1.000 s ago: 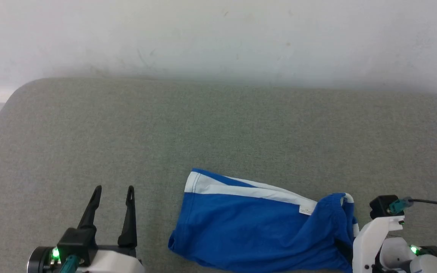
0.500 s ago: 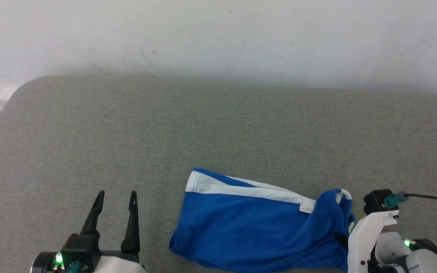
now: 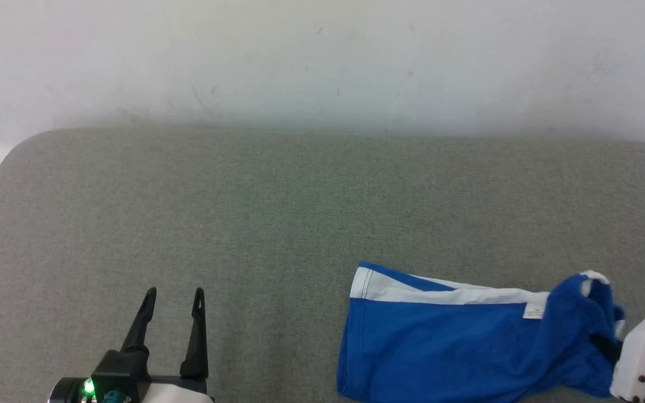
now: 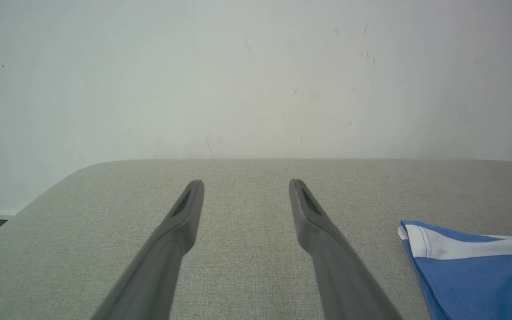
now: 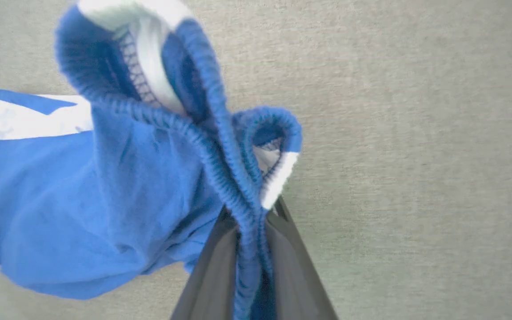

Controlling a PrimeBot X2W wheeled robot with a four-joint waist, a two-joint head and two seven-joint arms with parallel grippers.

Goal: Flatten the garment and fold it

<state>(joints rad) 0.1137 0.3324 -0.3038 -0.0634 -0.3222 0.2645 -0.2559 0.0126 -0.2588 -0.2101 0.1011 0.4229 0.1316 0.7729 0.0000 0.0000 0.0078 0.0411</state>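
Shorts [image 3: 457,347]: on desk [image 3: 244,196], right of left pincer [image 3: 174,291], waistband up at right pincer [image 5: 256,213].
Left pincer: spread, empty.
Right pincer: pinching waistband.
Risk: bunched layers pinched; pulling may twist, not flatten.

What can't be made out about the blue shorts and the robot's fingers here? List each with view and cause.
1. Head view: the shorts' near edge, cut off by the bottom edge.
2. Head view: the white tag's print, too small to read.
3. Right wrist view: the right gripper's fingertips, covered by the pinched waistband.
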